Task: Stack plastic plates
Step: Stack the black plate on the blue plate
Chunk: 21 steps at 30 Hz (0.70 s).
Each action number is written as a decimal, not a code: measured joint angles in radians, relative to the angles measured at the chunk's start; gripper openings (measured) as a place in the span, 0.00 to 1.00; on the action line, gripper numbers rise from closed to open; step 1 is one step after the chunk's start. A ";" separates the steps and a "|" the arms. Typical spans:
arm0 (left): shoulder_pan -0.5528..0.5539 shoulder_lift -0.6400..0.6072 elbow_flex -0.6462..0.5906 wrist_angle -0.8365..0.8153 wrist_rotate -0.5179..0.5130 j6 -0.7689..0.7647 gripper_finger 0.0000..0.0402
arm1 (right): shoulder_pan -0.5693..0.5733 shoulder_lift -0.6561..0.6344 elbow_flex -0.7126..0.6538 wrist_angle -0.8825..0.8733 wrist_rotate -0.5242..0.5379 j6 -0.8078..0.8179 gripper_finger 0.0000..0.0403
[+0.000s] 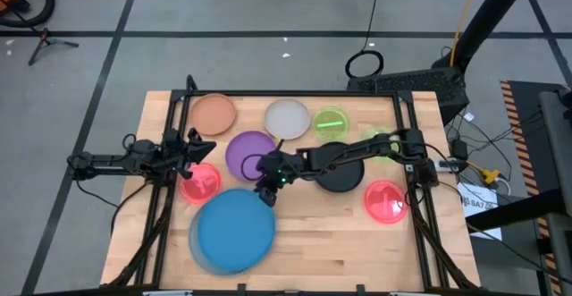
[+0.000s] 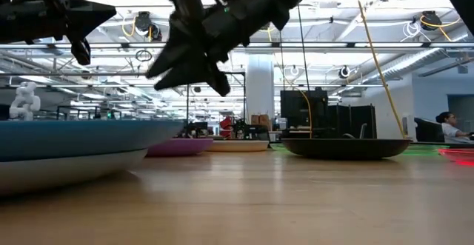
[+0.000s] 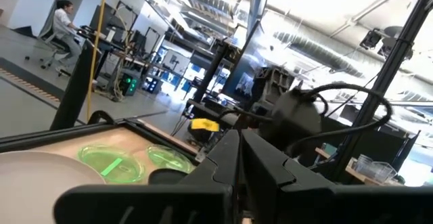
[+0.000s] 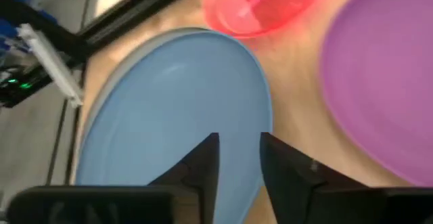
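Right pincer [image 1: 265, 194] hangs empty above the table's middle, fingers a narrow gap apart, over the far rim of the blue plate [image 1: 234, 228]. Blue plate lies on the grey plate [image 1: 194, 240] near the front edge, so the large base is set, I judge. Purple plate [image 1: 250, 151] sits just beyond my fingers, probably the next pick. Left pincer [image 1: 195, 144] waits above the pink plate [image 1: 201, 181] toward the left edge; its fingers are shut. Remaining plates lie unstacked along the far edge and toward the right edge.
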 joint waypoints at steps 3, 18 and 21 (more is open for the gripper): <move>-0.001 0.000 0.000 0.000 0.000 -0.005 0.06 | 0.004 0.000 0.000 -0.013 -0.024 -0.039 0.33; -0.027 0.000 0.000 0.022 -0.056 0.075 0.06 | 0.069 -0.117 -0.001 -0.608 0.226 -0.420 0.30; -0.027 0.000 0.000 0.107 -0.057 0.136 0.06 | 0.076 -0.138 -0.002 -0.698 0.242 -0.420 0.29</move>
